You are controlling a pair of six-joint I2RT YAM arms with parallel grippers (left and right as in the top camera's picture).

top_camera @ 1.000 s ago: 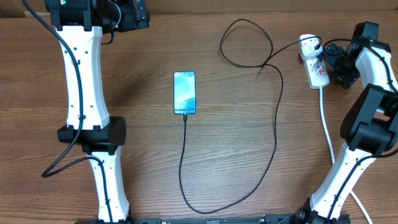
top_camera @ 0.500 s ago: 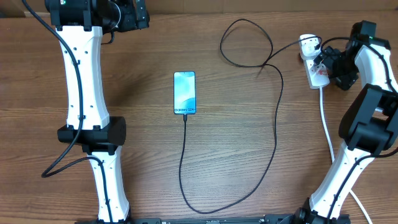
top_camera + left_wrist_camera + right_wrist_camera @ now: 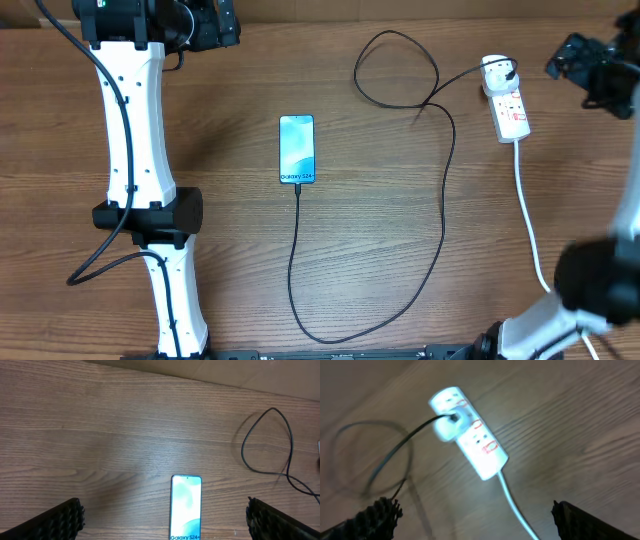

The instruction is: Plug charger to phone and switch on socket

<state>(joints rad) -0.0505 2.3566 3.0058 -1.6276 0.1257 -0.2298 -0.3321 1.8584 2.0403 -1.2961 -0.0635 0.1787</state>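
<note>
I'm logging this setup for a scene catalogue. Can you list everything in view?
phone: one, blue-cyan screen, table centre
charger: one, black cable, looping from the phone's bottom edge to the socket
socket: one, white with red marks, far right
white cord: one, white, trailing from the socket toward the robot's bases
table: one, brown wood, under everything
arms: two, white with black joints, either side
left hand: one, black, open, empty, far left
right hand: one, black, open, empty, right of the socket

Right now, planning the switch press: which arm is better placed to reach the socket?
Right. The right gripper is rising, open, away from the socket, which shows in its wrist view. The left gripper is far off, on the phone's other side.
</note>
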